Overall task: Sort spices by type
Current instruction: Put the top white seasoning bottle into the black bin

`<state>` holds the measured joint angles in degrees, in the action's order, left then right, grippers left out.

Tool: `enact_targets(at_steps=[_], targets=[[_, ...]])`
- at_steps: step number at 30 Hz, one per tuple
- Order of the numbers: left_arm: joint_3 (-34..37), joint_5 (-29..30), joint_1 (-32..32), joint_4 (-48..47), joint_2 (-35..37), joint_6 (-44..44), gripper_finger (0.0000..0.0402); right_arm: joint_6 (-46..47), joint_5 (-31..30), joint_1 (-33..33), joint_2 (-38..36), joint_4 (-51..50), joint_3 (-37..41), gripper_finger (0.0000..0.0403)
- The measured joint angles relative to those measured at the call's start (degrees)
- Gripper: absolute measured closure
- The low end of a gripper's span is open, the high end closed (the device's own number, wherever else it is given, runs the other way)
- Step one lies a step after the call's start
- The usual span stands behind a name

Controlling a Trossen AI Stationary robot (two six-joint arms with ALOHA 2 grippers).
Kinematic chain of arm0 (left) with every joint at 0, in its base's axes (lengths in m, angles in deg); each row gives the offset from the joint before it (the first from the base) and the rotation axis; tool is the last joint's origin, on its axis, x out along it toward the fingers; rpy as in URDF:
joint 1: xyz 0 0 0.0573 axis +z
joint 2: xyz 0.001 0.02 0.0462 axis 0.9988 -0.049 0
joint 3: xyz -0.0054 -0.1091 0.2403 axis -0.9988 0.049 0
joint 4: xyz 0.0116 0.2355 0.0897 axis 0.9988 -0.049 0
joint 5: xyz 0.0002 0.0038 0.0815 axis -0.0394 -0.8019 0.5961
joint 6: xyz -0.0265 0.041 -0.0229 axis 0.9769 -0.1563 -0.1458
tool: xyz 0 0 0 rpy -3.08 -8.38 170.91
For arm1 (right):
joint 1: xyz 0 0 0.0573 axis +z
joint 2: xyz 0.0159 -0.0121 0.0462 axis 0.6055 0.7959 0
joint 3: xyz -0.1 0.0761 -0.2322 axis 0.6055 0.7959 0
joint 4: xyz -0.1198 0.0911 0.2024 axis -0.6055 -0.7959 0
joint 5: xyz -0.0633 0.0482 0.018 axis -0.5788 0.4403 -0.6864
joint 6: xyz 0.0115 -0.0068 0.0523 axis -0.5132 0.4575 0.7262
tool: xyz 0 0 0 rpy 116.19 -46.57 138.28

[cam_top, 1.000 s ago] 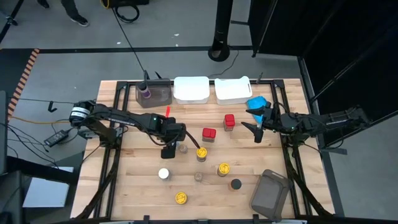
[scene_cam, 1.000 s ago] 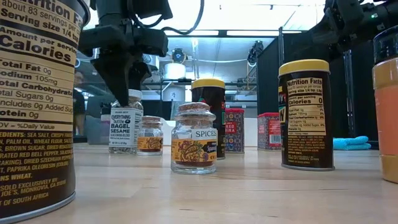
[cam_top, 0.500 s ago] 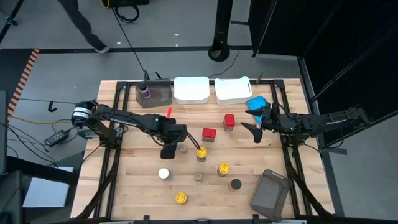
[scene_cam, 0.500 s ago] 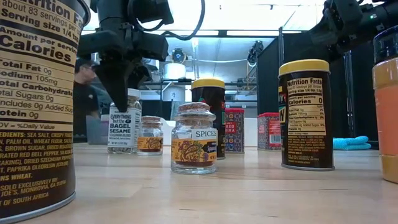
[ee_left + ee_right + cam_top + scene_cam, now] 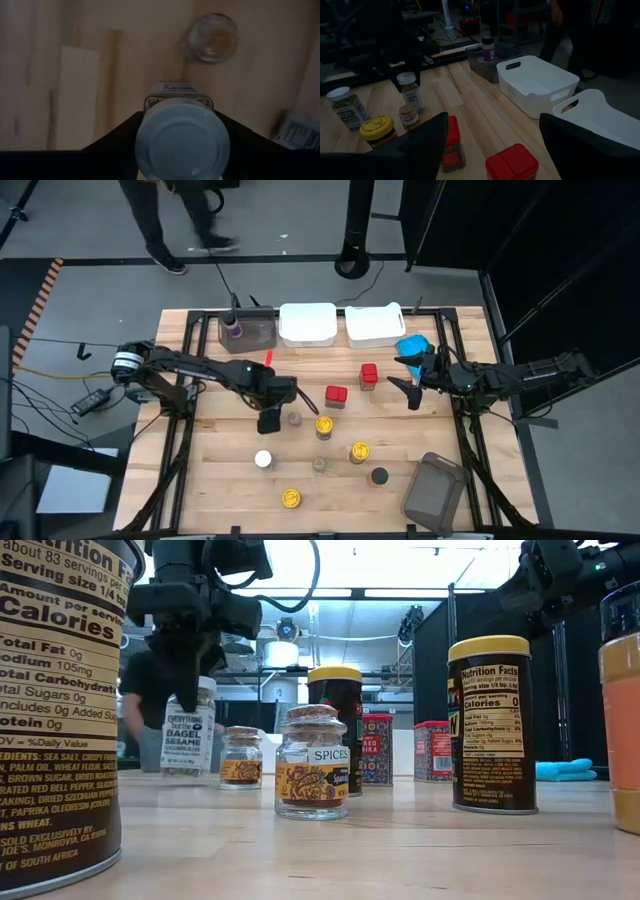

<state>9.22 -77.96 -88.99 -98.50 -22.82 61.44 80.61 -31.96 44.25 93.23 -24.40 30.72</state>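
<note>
My left gripper (image 5: 270, 420) is shut on a white-capped sesame spice jar (image 5: 188, 730) at the table's middle left. Standing on the wood around it are two clear glass jars (image 5: 294, 419) (image 5: 319, 464), yellow-lidded jars (image 5: 324, 425) (image 5: 359, 451) (image 5: 291, 498), two red-capped jars (image 5: 336, 395) (image 5: 369, 375), a white-capped jar (image 5: 263, 459) and a black-capped jar (image 5: 379, 476). My right gripper (image 5: 405, 385) hangs open over the table's right side, holding nothing. My left gripper pinches the jar's white cap (image 5: 182, 137) between its two fingers (image 5: 125, 137), one on either side of the cap. The fingers come from above, pointing down. The jar hangs below them a little tilted, its base just off the table (image 5: 180, 774).
Along the far edge stand a grey bin (image 5: 246, 330) with a purple-labelled jar inside and two white tubs (image 5: 308, 323) (image 5: 375, 323). A blue cloth (image 5: 413, 345) lies at the far right, and a second grey bin (image 5: 435, 492) lies at the near right. A person walks beyond the far edge.
My left gripper has shut on the white-capped sesame jar's cap and raised it slightly off the table. The jar now hangs a little tilted and has shifted slightly sideways. My right arm has kept still.
</note>
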Motion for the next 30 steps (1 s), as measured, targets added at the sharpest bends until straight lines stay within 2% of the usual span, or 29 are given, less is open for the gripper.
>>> enact_targets(at_steps=[6, 15, 23, 30], targets=[[-0.5, 1.3, 3.4, -2.2, 3.0, 5.9, 0.0207, 0.0, 0.0, 0.0, 0.0, 0.0, 0.0, 0.0082], [-7.1, 10.1, 10.7, -8.2, 6.2, 11.4, 0.0207, 0.0, 0.0, 0.0, 0.0, 0.0, 0.0, 0.0082], [-13.3, 12.6, 19.1, -10.0, 6.7, 10.8, 0.0206, -0.1, 0.0, 0.0, 0.0, 0.0, 0.0, 0.0082], [-14.5, 13.1, 27.6, -11.0, 6.7, 6.3, 0.0206, -0.2, 0.0, 0.0, 0.0, 0.0, 0.0, 0.0082]])
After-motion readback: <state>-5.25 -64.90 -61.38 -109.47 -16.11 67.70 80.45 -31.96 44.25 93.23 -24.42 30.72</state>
